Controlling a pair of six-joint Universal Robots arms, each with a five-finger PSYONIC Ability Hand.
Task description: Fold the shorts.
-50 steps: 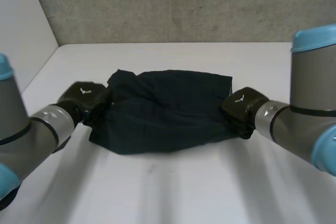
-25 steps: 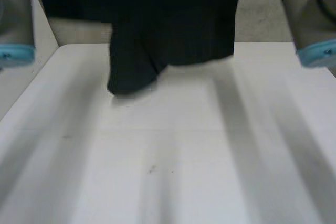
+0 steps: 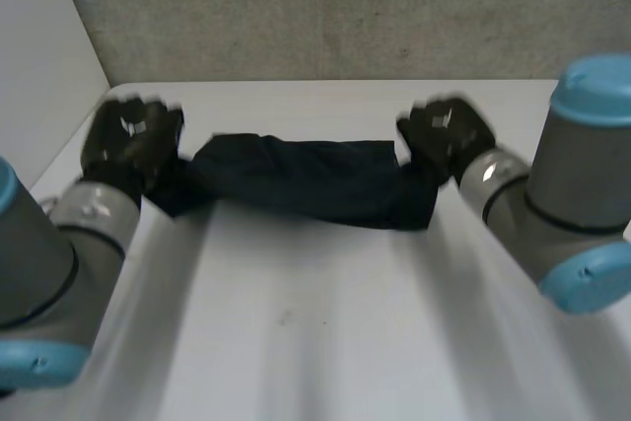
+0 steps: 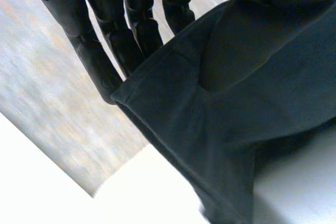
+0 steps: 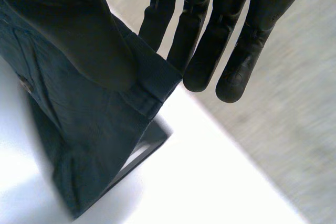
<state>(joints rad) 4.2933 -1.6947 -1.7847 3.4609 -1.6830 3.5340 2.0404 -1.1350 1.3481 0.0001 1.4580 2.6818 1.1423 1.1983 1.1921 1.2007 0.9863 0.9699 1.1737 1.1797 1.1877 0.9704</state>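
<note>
Dark navy shorts (image 3: 306,182) are drawn out into a long, narrow, bunched band. The band runs from side to side across the far half of a white worktop (image 3: 315,342). It sags a little in the middle, and it is not clear whether its lower edge touches the worktop. The left hand (image 3: 131,143) is at the band's left end and the right hand (image 3: 446,133) at its right end, so the shorts are stretched between the two.

In the left wrist view, the left hand's straight fingers (image 4: 134,30) lie behind a hemmed edge of the fabric. The thumb (image 4: 257,30) presses on the front, pinching the cloth against the fingers. The fabric hangs from that pinch toward the worktop.

In the right wrist view, the right hand grips the same way. Its thumb (image 5: 73,40) lies over the cloth and its straight fingers (image 5: 207,45) are behind it, with a seamed corner clamped between them. The rest of the cloth falls in folds toward the worktop.

The grey left arm (image 3: 49,263) and right arm (image 3: 562,224), both with light-blue caps, reach in from the near corners. A speckled grey wall (image 3: 325,7) stands behind the worktop.
</note>
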